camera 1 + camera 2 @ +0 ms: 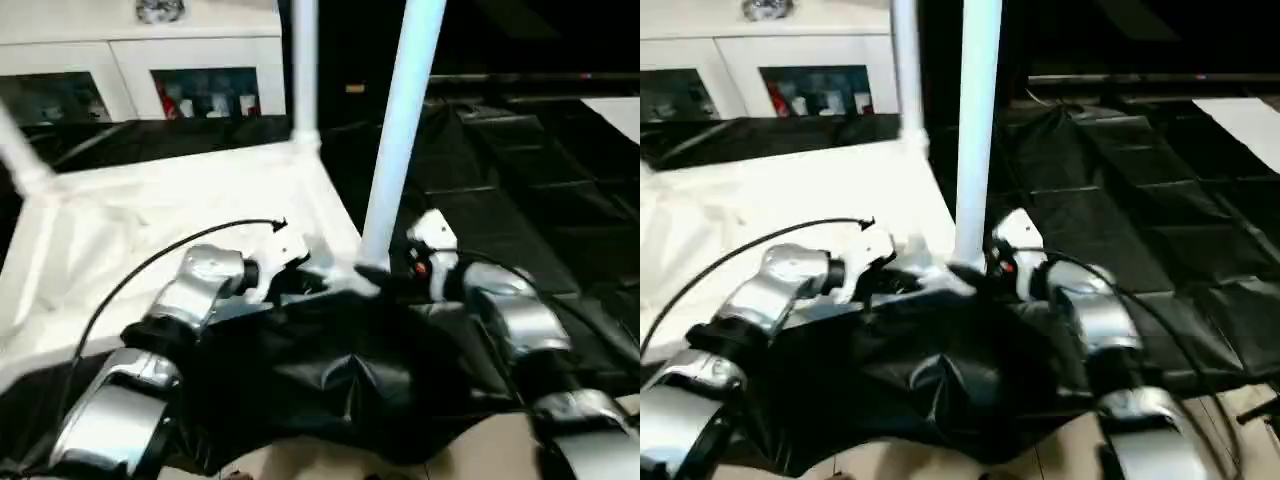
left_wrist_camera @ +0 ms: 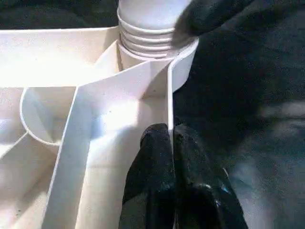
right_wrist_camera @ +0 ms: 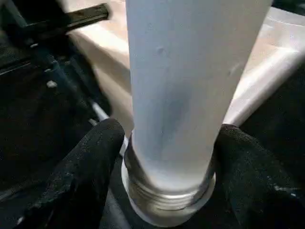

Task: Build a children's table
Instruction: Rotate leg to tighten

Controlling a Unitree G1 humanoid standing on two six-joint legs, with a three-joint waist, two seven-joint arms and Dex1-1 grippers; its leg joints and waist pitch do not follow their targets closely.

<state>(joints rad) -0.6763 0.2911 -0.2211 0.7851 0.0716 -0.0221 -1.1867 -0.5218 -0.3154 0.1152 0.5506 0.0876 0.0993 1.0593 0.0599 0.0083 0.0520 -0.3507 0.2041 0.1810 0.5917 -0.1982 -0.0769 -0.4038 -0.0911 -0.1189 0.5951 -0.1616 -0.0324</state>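
Observation:
The white tabletop [image 1: 150, 230] lies upside down on black sheeting, ribs up. A tube leg [image 1: 304, 70] stands in its far corner socket, and another leg [image 1: 20, 150] rises at the left. A third leg [image 1: 400, 130] stands at the near right corner, its threaded end [image 2: 147, 33] at the round socket. My right gripper [image 3: 169, 138] is shut on this leg just above the threads. My left gripper [image 2: 170, 136] is shut on the tabletop's thin rim wall [image 2: 169, 95] right beside that socket.
A white glass-door cabinet [image 1: 130, 70] stands behind the tabletop. Black quilted sheeting [image 1: 520, 200] covers the ground to the right, with a white sheet [image 1: 1250, 115] at its far edge. Crumpled black plastic [image 1: 340, 380] lies between my forearms. A black cable [image 1: 150, 265] loops over my left arm.

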